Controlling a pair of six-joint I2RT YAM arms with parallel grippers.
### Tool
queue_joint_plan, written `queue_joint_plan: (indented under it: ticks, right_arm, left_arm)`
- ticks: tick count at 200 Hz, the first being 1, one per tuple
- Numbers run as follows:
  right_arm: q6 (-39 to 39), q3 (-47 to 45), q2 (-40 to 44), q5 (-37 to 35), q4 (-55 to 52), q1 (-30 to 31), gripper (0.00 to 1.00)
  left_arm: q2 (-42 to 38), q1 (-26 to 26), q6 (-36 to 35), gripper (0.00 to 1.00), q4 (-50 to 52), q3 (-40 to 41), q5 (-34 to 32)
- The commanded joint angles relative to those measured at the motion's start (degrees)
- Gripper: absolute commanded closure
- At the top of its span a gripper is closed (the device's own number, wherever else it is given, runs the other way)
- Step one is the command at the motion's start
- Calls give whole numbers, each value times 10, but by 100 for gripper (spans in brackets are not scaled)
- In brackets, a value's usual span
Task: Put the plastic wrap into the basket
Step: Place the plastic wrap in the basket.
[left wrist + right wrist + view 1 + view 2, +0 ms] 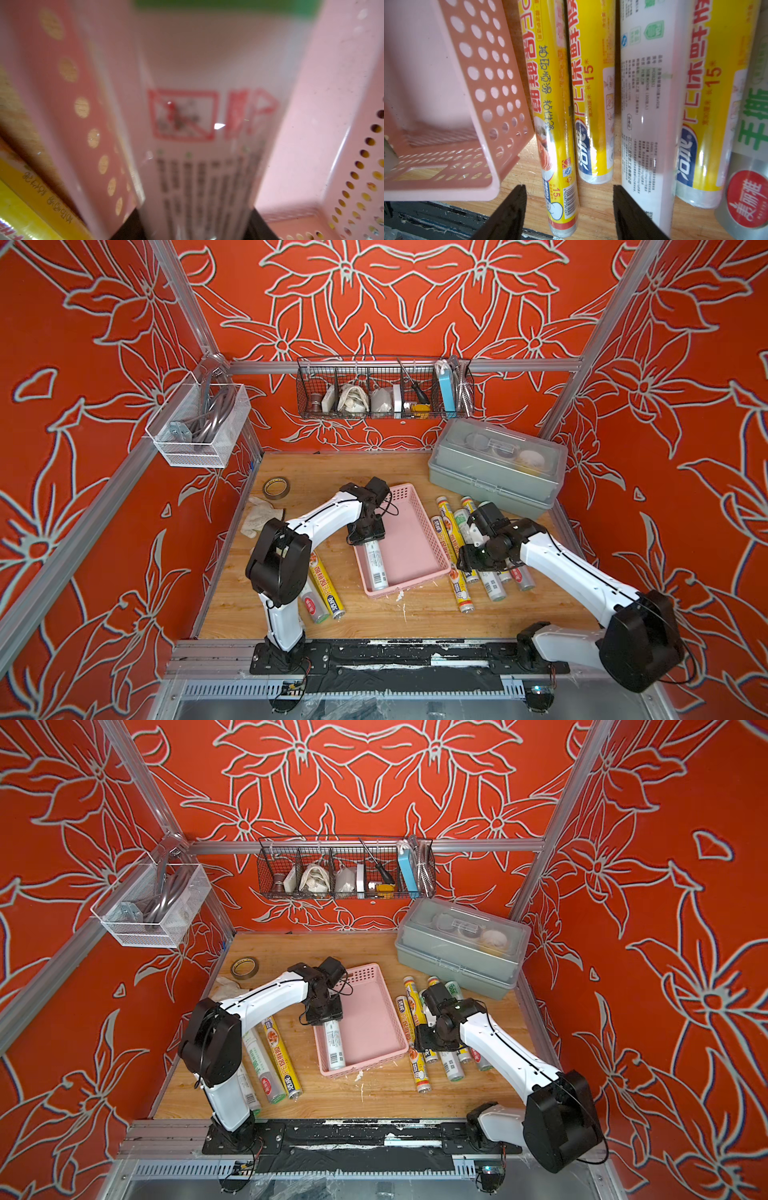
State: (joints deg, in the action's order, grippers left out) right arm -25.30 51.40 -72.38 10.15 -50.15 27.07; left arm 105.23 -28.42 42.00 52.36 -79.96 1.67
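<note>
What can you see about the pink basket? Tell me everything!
The pink basket is shallow, rectangular plastic with round holes in its sides. It sits flat and slanted on the wooden table. One white roll lies inside along a long wall, the left claw gripping it. A yellow roll lies close beside the opposite wall.
</note>
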Motion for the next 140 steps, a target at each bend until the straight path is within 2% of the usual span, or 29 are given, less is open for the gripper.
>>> queue_joint_plan:
  ticks: [1,19,40,64,140]
  right_arm:
    - [-5,-6,7,0,-8,6,34]
    - [1,-9,8,1,-6,6,34]
    - [4,-8,8,0,-4,6,34]
    - [3,-7,7,0,-3,6,34]
    - [2,-2,6,-4,-7,6,33]
  left_arm:
    - [19,6,6,67,11,1,-9]
    - [26,8,13,65,11,5,-19]
    - [27,8,17,56,6,7,-31]
    - [31,8,16,51,6,4,-34]
    - [55,7,22,44,5,-3,-69]
